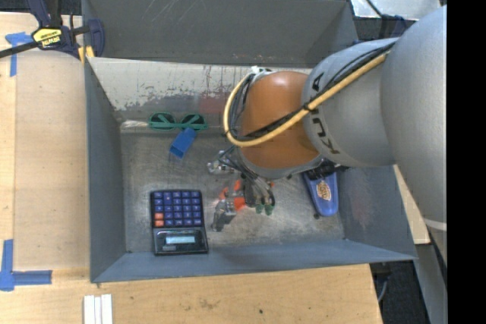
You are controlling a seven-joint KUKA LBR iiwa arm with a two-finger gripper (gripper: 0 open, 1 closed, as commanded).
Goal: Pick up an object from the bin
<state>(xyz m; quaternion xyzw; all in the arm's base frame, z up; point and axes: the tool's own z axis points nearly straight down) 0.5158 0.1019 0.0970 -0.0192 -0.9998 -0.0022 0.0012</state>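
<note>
One arm, mine, reaches in from the right and bends down over the middle of the bin (pixel 102 163).
The orange cover (pixel 273 125) on my wrist hides most of my gripper (pixel 244 195), so I cannot tell whether it is open or closed. Right under it my gripper shows as a small jumble (pixel 234 202) of red, green and grey bits, too tangled to say which way it points. Just left of my gripper a dark blue calculator (pixel 179 221) lies flat, its long axis running toward the near wall, display at that end. On the opposite side lies a blue oblong thing (pixel 323 193) with an orange label, lengthwise nearly the same way. Beyond, toward the far wall, are a blue block (pixel 182 142) and green glasses (pixel 177 121).
</note>
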